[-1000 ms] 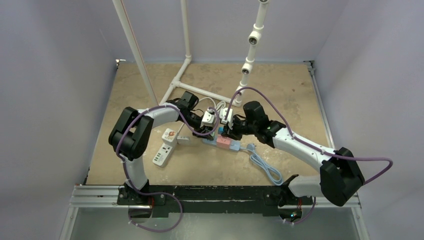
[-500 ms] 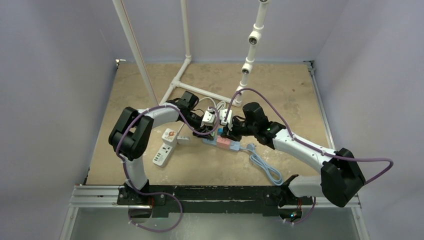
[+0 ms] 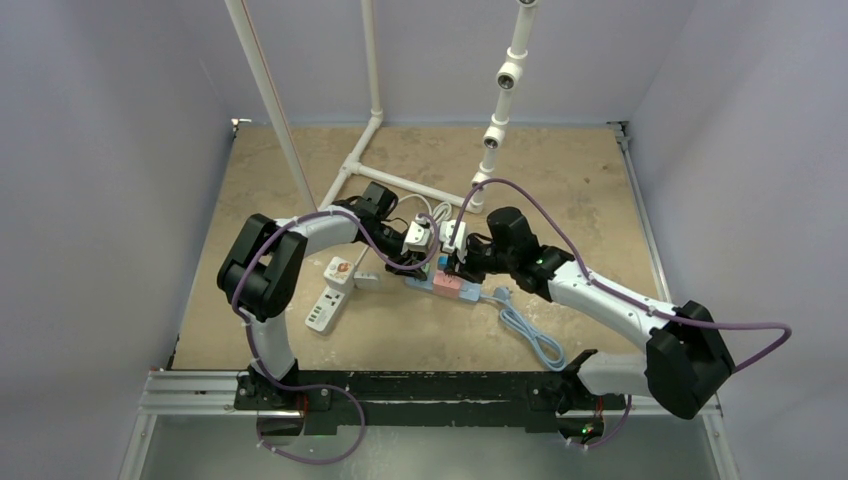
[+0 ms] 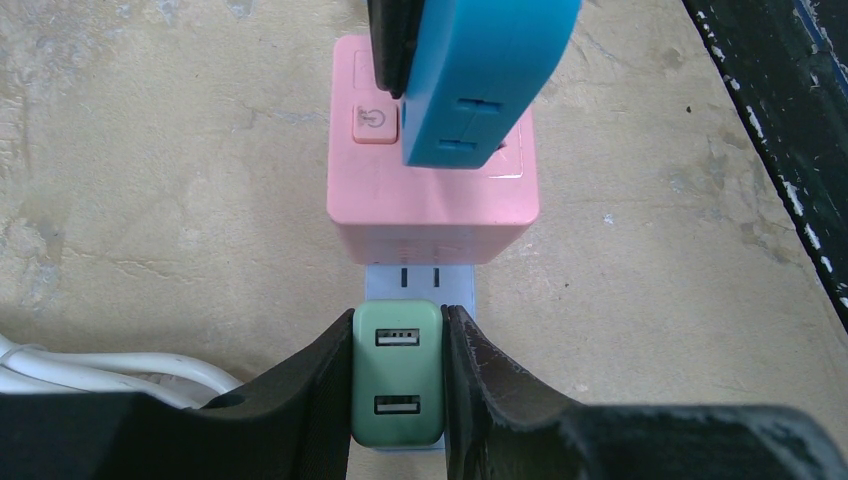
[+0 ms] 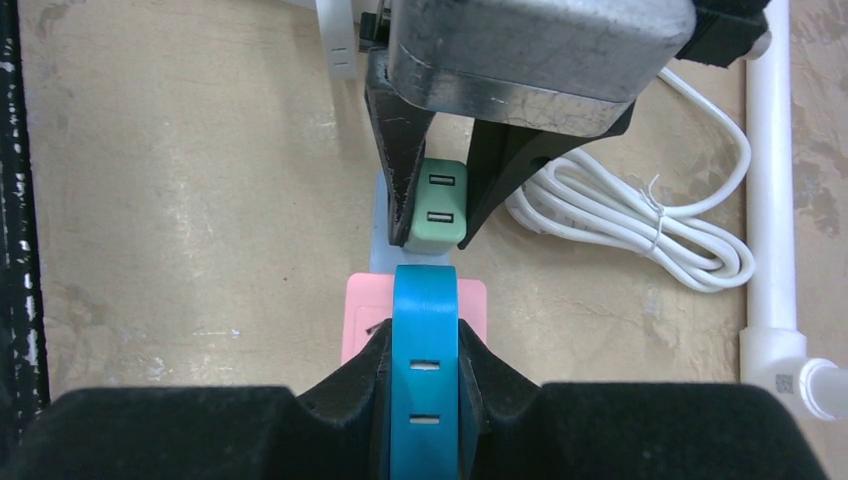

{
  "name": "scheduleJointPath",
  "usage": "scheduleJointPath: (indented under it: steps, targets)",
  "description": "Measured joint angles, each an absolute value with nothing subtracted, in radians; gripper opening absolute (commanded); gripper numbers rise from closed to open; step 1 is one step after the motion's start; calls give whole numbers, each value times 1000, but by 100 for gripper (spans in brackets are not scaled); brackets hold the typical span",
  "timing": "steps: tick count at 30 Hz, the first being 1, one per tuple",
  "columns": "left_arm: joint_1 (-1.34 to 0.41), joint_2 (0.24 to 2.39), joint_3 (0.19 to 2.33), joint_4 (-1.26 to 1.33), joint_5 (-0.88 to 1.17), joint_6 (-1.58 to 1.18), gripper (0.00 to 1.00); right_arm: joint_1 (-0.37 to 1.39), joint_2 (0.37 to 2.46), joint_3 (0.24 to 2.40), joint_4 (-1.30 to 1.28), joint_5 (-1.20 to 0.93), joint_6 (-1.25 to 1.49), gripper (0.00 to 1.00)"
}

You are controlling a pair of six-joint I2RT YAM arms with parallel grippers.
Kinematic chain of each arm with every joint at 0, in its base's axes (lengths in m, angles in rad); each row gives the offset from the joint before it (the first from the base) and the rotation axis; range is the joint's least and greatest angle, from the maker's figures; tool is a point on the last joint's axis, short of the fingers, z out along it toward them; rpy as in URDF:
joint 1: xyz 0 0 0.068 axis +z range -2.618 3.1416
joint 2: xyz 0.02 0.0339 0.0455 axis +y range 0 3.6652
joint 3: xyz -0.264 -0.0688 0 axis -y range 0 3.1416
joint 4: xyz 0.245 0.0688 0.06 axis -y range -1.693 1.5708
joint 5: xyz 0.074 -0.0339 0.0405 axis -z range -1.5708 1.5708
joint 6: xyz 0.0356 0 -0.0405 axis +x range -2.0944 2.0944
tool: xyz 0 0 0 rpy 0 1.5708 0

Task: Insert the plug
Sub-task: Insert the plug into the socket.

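A pink and pale blue power strip point(image 3: 446, 285) lies mid-table. My left gripper point(image 4: 397, 385) is shut on a green USB charger plug point(image 4: 397, 385), which sits on the strip's pale blue section point(image 4: 418, 281). My right gripper point(image 5: 425, 375) is shut on a blue plug point(image 5: 425, 380) held upright over the strip's pink section point(image 5: 360, 320). In the left wrist view the blue plug point(image 4: 480, 80) stands over the pink block point(image 4: 432, 200), next to its power button point(image 4: 374, 122). In the right wrist view the green plug point(image 5: 435, 205) sits between the left fingers point(image 5: 400, 160).
A coiled white cable point(image 5: 640, 215) and white PVC pipe frame point(image 3: 365, 150) lie behind the strip. A white power strip point(image 3: 325, 308) and a small white adapter point(image 3: 339, 270) lie to the left. A light blue cord point(image 3: 530, 335) trails to the right.
The right arm has stayed with the blue plug over the pink section. The left arm has stayed in place.
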State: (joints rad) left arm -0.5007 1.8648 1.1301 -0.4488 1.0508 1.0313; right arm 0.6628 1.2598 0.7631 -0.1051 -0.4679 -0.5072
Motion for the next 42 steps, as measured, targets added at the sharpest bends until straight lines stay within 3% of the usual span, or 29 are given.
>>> scheduleJointPath:
  steps: [42]
  targets:
    - [-501,1859,1118,-426,1050,1009,0,689,1263,732,-38,-445,-497,0]
